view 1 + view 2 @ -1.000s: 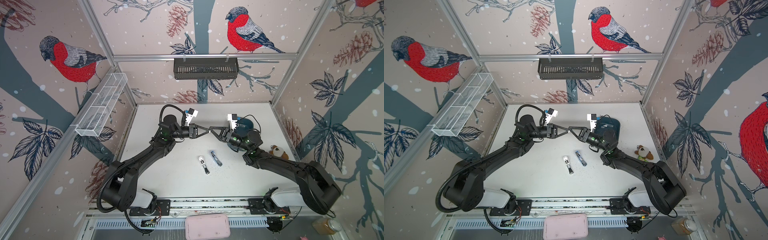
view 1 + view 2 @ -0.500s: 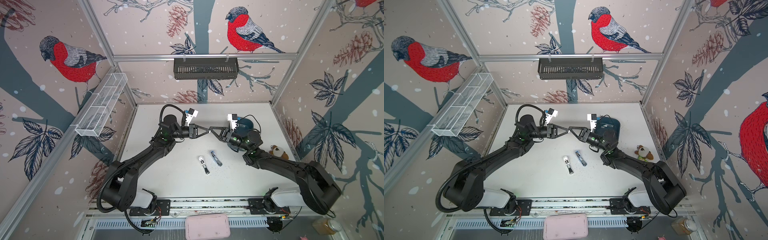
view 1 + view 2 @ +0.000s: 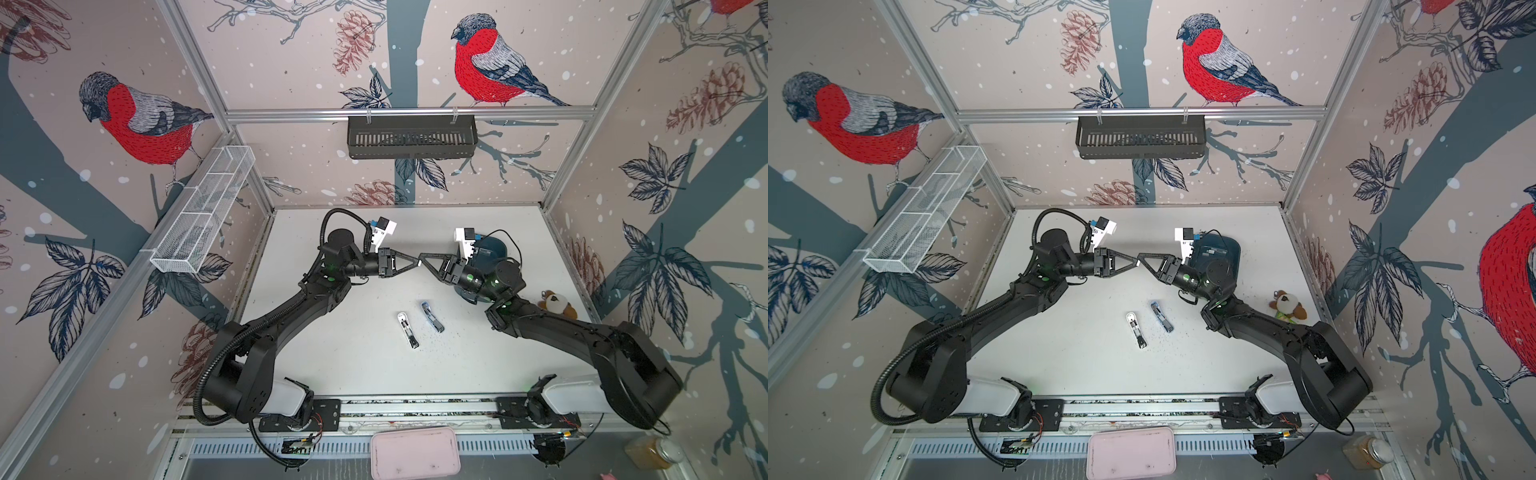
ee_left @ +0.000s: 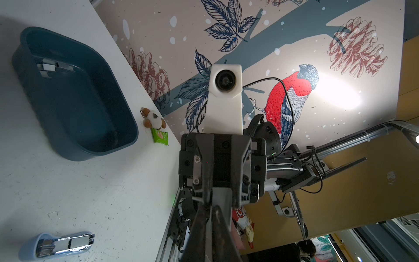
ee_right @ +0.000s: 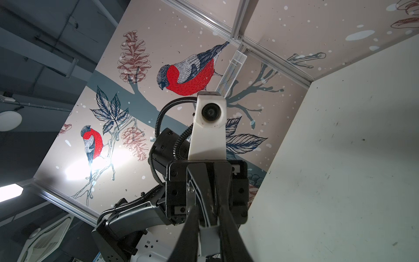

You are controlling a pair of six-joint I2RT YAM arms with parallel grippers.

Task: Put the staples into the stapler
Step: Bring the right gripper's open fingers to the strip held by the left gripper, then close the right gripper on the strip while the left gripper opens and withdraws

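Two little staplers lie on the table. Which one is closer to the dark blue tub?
The light-blue stapler. It lies on the tub's side of the white one, which sits farther from the tub.

**Twin black arms with white bits**

Left arm [image 3: 291,316] and right arm [image 3: 561,332] are both chunky matte black on glossy white bases [image 3: 286,401]. Each wrist has a white camera mount [image 4: 224,102]. Ribbed black hose [image 5: 158,120] loops off the left, thin black wire [image 4: 285,90] on the right. Tiny green lights [image 3: 331,279], silver screws [image 4: 196,158].
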